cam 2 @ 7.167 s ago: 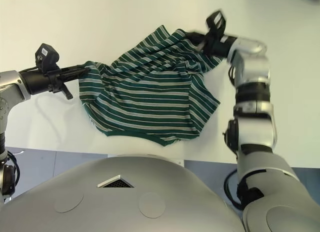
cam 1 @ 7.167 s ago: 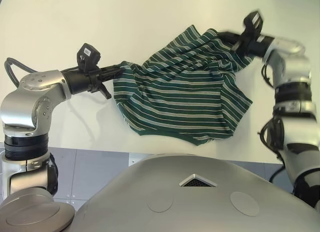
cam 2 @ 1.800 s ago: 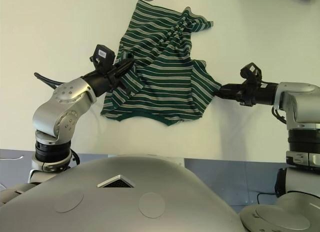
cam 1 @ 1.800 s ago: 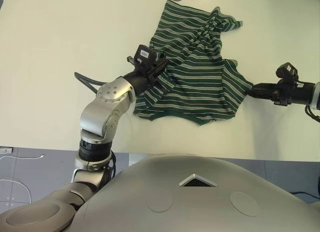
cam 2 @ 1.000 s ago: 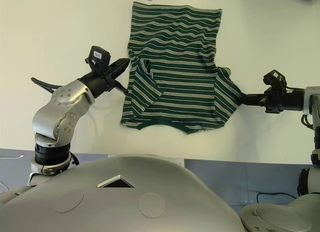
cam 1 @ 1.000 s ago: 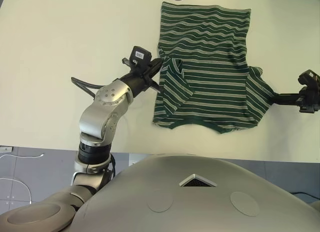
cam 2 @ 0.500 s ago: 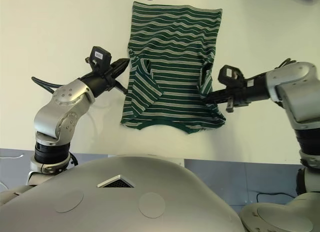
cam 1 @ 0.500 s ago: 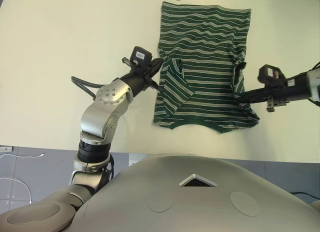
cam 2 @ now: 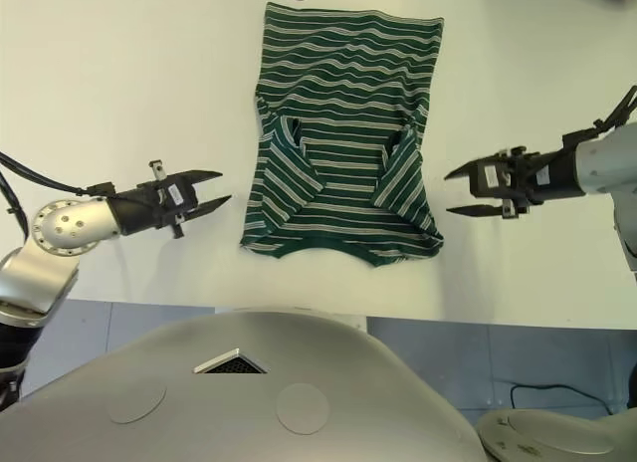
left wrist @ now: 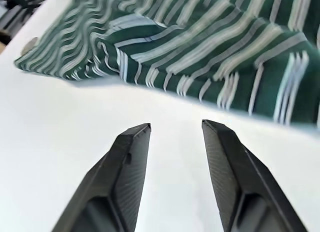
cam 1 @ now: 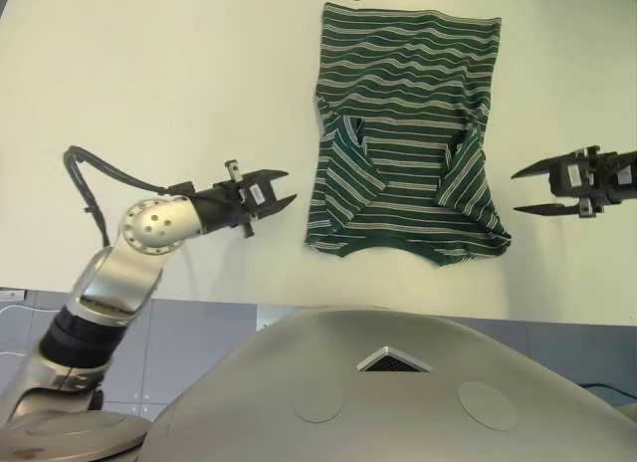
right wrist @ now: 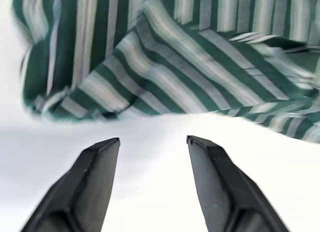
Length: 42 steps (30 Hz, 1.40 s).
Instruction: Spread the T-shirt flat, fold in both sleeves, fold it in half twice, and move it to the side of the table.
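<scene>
Between the two grippers, flat on the white table (cam 1: 149, 84), lies the green striped T-shirt (cam 1: 408, 74) — both sleeves look already folded in, the left sleeve (cam 1: 350, 168) and the right sleeve (cam 1: 466, 173) each lying as a slanted flap on top of the body. The left gripper (cam 1: 289, 185) hovers just off the shirt's edge on its own side, jaws spread and holding nothing, aimed at the cloth with a strip of bare table ahead of it. The right gripper (cam 1: 516, 192) mirrors it on the other side, also spread wide and empty, near the cloth without touching. So my read is the next thing is the first half fold. What worries me: the sleeve flaps are just resting there, nothing pins them, so if a jaw slides in under the edge and only catches the top layer, the flap peels back open and the sleeve step gets undone. Same if one gripper bites the cloth and the other misses — the shirt would swing round that one corner and bunch up instead of folding square. The near edge, closest to both wrists, is a little wavy, so a pinch there could grab a wrinkle rather than the true edge and leave the fold crooked. And thin cloth may just skid if nudged.
</scene>
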Motion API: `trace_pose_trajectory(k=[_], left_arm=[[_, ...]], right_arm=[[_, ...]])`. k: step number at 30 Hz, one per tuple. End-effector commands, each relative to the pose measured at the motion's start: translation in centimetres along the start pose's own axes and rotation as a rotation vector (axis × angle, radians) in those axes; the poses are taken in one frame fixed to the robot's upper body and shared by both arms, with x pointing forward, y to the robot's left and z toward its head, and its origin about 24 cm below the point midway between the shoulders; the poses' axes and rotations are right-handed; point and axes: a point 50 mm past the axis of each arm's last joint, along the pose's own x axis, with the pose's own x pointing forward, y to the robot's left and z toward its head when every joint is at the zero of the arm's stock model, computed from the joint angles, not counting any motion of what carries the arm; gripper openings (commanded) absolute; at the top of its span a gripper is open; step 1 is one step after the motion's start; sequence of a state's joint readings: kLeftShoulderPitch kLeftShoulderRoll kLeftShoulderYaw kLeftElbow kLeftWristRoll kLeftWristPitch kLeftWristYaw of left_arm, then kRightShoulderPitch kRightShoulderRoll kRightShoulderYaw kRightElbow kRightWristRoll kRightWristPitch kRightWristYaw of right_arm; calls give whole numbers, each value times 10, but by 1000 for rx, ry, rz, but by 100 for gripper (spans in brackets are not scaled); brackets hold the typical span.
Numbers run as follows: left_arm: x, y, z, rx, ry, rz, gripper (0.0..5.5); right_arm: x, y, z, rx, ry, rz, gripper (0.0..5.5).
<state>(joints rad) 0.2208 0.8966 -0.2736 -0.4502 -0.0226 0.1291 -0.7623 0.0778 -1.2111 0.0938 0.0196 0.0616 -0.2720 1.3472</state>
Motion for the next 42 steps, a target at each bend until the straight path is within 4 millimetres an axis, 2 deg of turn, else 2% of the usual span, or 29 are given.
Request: trace_pose_trajectory(k=[1,4,6,8,16,17,20,22,24,26,27,29,32,33,35,37,39,41,42], left_arm=[[-7,0,-24,265,62,-154,192],[-3,6,-31,370,14,-172,192],[7,3,-30,423,-29,-213,192],[19,2,-25,461,-80,-231,194],[44,-12,-14,574,-175,-272,194],[50,-13,-11,576,-191,-271,172],[60,-15,-4,557,-217,-291,125],[51,-20,-8,448,-171,-393,75],[25,-25,-7,274,-78,-523,30],[-9,-22,13,-39,-82,-610,0],[-21,-18,24,-170,-109,-641,0],[-24,10,38,-360,-210,-536,0],[-13,60,43,-486,-301,-288,0],[-6,87,43,-551,-339,-139,0],[8,126,45,-659,-381,67,0],[33,160,48,-765,-395,153,0],[58,175,50,-850,-378,147,0],[78,181,51,-905,-335,120,0],[83,183,49,-925,-316,115,0]], right_arm=[[32,35,3,-226,-134,-69,250],[52,51,8,-288,-222,-180,250],[62,53,9,-296,-249,-234,250],[68,52,9,-299,-254,-250,211],[66,42,9,-311,-240,-162,55],[65,40,10,-306,-240,-153,32],[64,37,13,-276,-249,-121,11],[60,36,18,-159,-271,-72,10],[52,40,29,115,-322,112,10],[26,44,45,426,-437,373,10],[15,41,53,535,-505,438,10],[5,6,49,708,-657,314,10],[6,-40,38,877,-807,110,10],[14,-58,30,953,-813,25,10],[33,-89,20,1100,-800,-85,10],[47,-114,8,1242,-806,-225,10],[55,-126,0,1326,-771,-302,10],[60,-129,-6,1381,-718,-334,10],[63,-132,-6,1401,-706,-337,28]])
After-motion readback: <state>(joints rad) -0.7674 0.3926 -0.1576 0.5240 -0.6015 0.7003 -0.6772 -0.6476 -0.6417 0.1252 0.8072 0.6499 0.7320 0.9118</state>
